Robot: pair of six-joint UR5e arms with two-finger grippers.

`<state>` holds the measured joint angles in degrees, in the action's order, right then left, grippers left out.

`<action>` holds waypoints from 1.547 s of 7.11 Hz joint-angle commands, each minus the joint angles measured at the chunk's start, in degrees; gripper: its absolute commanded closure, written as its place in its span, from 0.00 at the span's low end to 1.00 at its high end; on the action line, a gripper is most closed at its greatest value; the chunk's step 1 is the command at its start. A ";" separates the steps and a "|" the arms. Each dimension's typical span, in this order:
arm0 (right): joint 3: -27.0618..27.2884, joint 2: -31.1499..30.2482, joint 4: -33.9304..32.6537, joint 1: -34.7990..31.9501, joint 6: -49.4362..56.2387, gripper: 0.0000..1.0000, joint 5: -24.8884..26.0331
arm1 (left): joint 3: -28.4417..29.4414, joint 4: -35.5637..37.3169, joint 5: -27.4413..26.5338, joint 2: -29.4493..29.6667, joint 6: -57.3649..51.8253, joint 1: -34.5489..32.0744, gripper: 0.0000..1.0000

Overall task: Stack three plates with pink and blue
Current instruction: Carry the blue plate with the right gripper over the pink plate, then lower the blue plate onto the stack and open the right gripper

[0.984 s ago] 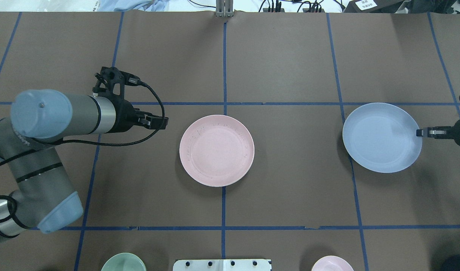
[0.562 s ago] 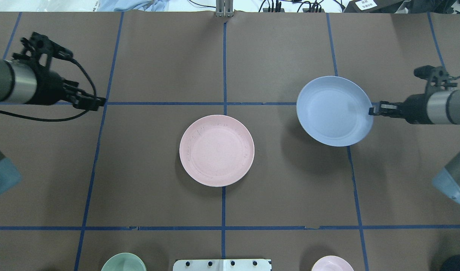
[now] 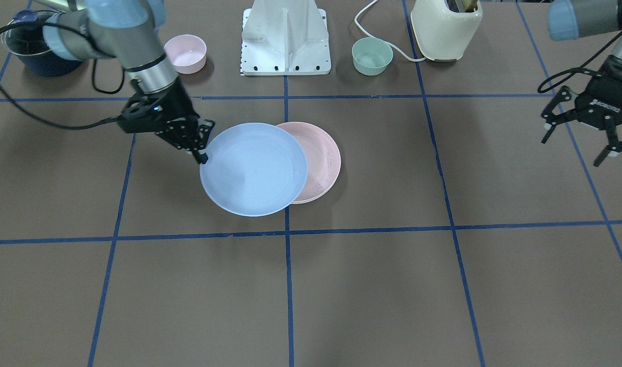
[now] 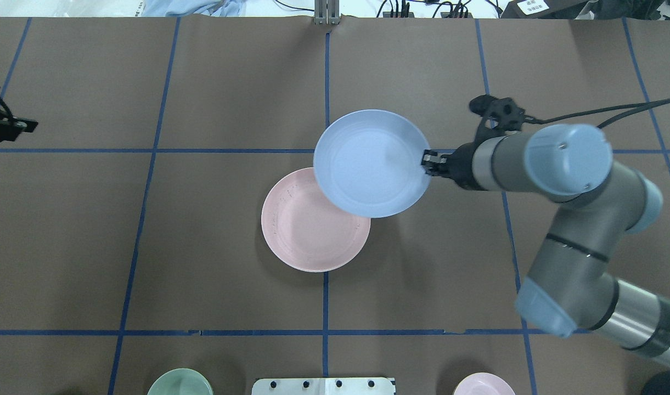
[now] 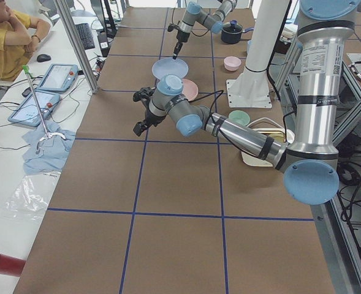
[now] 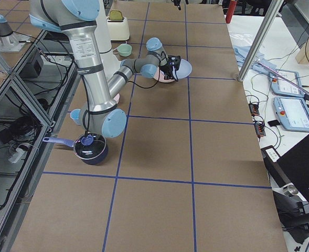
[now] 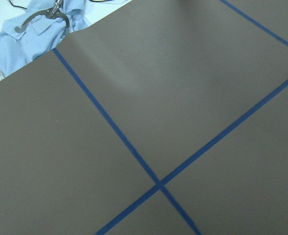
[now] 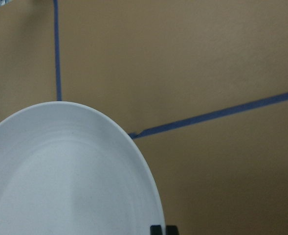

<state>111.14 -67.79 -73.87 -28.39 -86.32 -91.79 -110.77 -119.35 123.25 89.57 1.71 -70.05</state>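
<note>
- Two of the plates show. A pale pink, shallow round matte plastic plate lies flat on the brown table cover. A light blue plate of the same shape is held in the air above it. No cream-white plate can be made out in any view.
- From overhead, the blue plate overlaps only the pink plate's far, right-hand edge. Its shadow falls on the cover just beside the pink plate, so it looks lifted clear rather than resting.
- The right gripper has its fingers pinched tight on the blue plate's rim, on the side turned away from the pink plate.
- The left gripper hangs well apart from the pink plate, on the robot's left, with its fingers spread wide and nothing in them.
- The step in hand is probably carrying blue over pink. To do it well:
  - Shift the blue plate until the two rims line up.
  - Hold it level, because a plate gripped by one edge may sag on its free side and catch the pink rim.
  - Lower it until it nests, then release and draw the fingers outward.
- White lettering marks the left gripper's body in the front-facing view, but it is too small to read. A white label on a dark box beyond the pink plate, past the table's far edge, is also illegible.
</note>
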 commanded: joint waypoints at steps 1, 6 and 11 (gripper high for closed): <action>-1.09 3.01 -4.70 7.71 -1.92 1.00 7.57 | 1.43 -0.09 1.99 -0.45 -3.29 -2.64 0.00; -5.59 7.58 -4.70 7.83 -1.75 0.00 9.26 | 1.43 -0.09 1.99 -0.53 -2.94 -2.73 0.00; 2.92 4.88 -25.76 -19.62 33.38 0.00 -16.53 | 10.81 0.78 2.08 -4.49 -3.64 -7.34 0.00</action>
<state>111.96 -61.16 -94.81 -40.11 -65.97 -101.87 -103.26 -119.10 125.15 85.82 -1.62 -74.15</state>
